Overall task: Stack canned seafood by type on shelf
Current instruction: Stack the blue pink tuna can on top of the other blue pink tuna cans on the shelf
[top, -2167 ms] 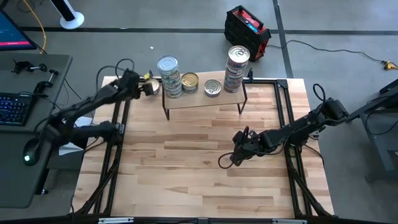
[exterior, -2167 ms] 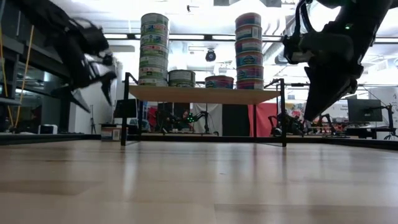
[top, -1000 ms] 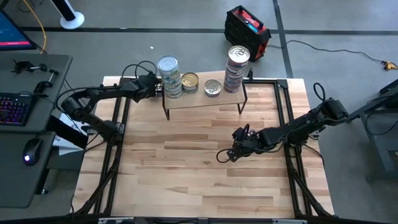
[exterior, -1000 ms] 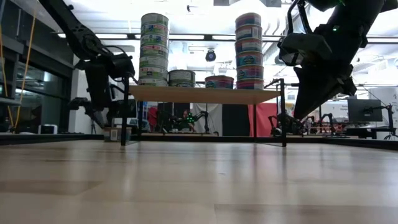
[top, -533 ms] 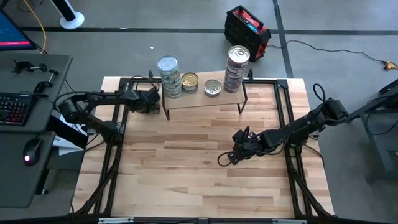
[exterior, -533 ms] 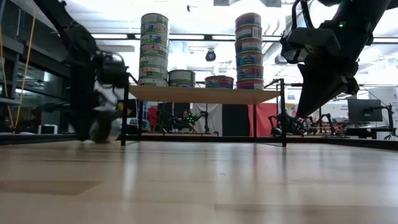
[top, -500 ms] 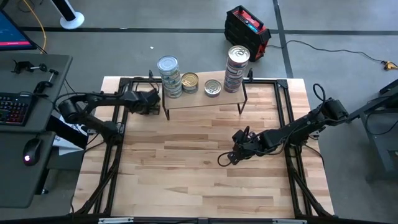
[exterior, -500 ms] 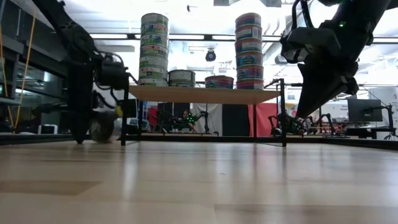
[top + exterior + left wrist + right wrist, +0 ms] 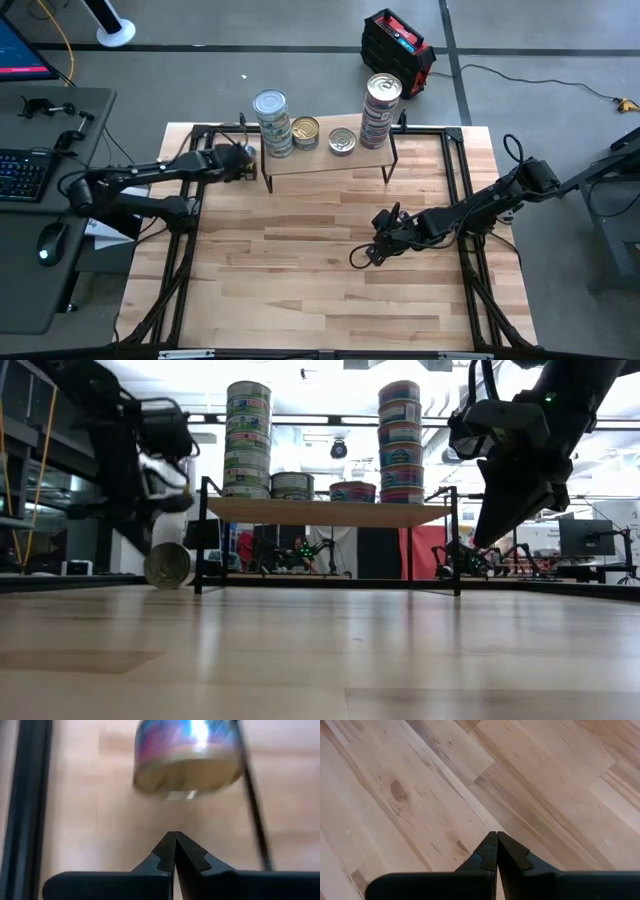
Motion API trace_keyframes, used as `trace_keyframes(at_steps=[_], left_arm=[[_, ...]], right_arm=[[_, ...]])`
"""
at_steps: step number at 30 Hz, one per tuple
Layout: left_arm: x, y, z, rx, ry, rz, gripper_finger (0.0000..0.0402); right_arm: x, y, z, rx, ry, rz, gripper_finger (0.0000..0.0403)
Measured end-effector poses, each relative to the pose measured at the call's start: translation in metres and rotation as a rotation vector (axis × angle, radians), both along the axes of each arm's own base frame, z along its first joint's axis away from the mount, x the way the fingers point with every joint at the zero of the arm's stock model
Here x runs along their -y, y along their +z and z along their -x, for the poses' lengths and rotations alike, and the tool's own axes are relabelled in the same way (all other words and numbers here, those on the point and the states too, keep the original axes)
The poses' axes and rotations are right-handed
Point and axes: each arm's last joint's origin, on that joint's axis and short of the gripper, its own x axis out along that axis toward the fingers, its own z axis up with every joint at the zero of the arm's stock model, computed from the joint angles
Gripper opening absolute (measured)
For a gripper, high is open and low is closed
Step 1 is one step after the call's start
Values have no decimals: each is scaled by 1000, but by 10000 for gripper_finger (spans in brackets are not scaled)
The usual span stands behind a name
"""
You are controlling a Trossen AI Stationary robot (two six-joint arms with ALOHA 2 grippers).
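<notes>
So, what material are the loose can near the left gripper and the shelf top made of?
The loose can looks like metal: shiny reflective side, gold-toned end. The shelf top looks like light, matte wood, with thin black legs, probably metal.

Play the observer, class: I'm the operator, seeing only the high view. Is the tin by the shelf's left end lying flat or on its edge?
Observer: On its edge. The low view shows the tin face-on, standing on the table beside the shelf.
Operator: Is the left hand holding it?
Observer: No. The left wrist view shows the left hand shut on nothing, with the tin ahead of it and apart.
</notes>
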Motion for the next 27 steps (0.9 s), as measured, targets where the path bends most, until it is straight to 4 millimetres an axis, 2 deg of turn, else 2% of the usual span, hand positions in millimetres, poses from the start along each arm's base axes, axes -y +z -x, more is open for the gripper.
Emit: trace_keyframes(at_steps=[6,10,12,17,20,23,27], left_arm=[[-26,33,-11,65,-62,-161,0],[-49,47,-12,76,-50,-250,0],[-62,46,-9,58,-30,-243,0],[-87,28,-5,88,-42,-138,0],[-92,15,-6,88,-39,-72,0],[-94,11,-8,78,-53,-62,0],[-88,9,-7,63,-90,-2,0]], right_arm=[[1,0,-1,7,-6,-3,0],[2,1,-2,18,-32,-20,0],[1,1,-3,27,-34,-24,0],[0,2,-5,62,-55,-49,0],[0,3,-7,82,-61,-60,0],[0,4,-8,91,-77,-72,0],[-1,4,-8,99,-76,-75,0]])
